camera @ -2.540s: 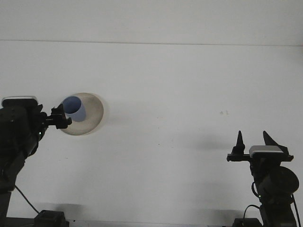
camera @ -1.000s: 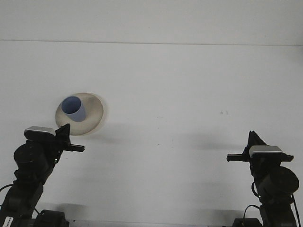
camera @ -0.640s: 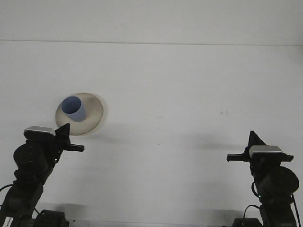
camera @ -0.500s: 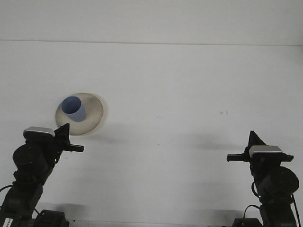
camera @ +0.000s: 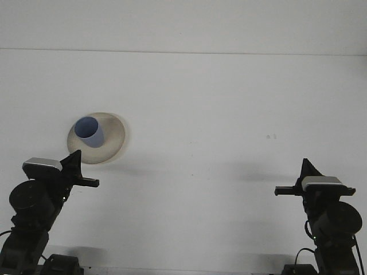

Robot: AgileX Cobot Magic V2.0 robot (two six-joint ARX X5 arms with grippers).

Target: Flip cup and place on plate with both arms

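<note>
Left gripper (camera: 80, 172): jaws empty; from this angle the two fingers overlap, so whether they are spread or pressed together cannot be told. It sits low at the left, just below the near rim of the plate (camera: 114, 137), not touching it. Right gripper (camera: 298, 179): also empty, fingers overlapping in profile, state likewise not readable; low at the right, well apart from everything else. Blue cup (camera: 89, 131): stands on the left half of the plate, mouth up, leaning slightly in view, free of both grippers. Plate is beige, round, on the left part of the white table (camera: 218, 114). A faint pair of specks (camera: 271, 136) marks the tabletop toward the right.
</note>
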